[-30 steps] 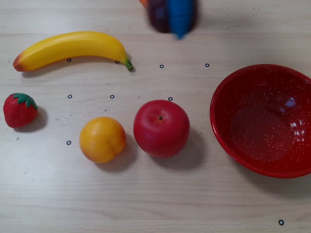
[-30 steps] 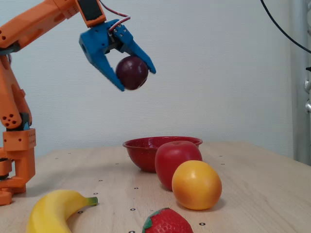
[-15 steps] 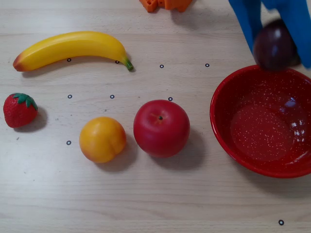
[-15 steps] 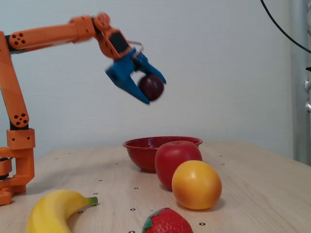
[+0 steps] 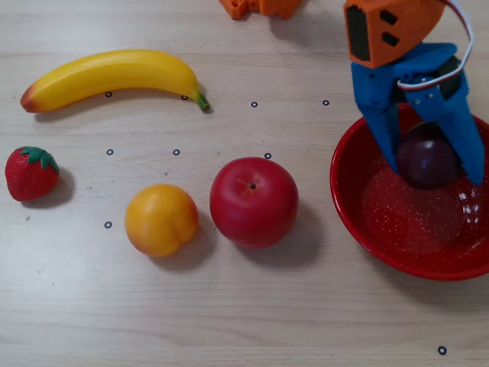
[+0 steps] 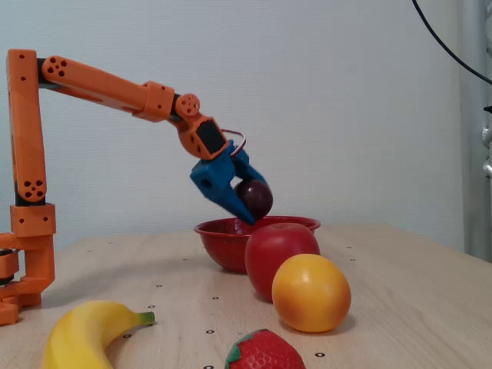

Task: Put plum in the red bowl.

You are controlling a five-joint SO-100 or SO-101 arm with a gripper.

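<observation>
The dark purple plum sits between the blue fingers of my gripper, which is shut on it. In the overhead view it hangs over the upper part of the red speckled bowl at the right. From the side, the fixed view has the plum just above the bowl's rim, with the gripper tilted downward at the end of the stretched orange arm.
A red apple, an orange, a strawberry and a banana lie on the wooden table left of the bowl. The arm's orange base stands at the far left in the fixed view.
The arm has stretched out and dropped, carrying the plum from above the table's back edge to just over the bowl. The fruits on the table have not moved.
</observation>
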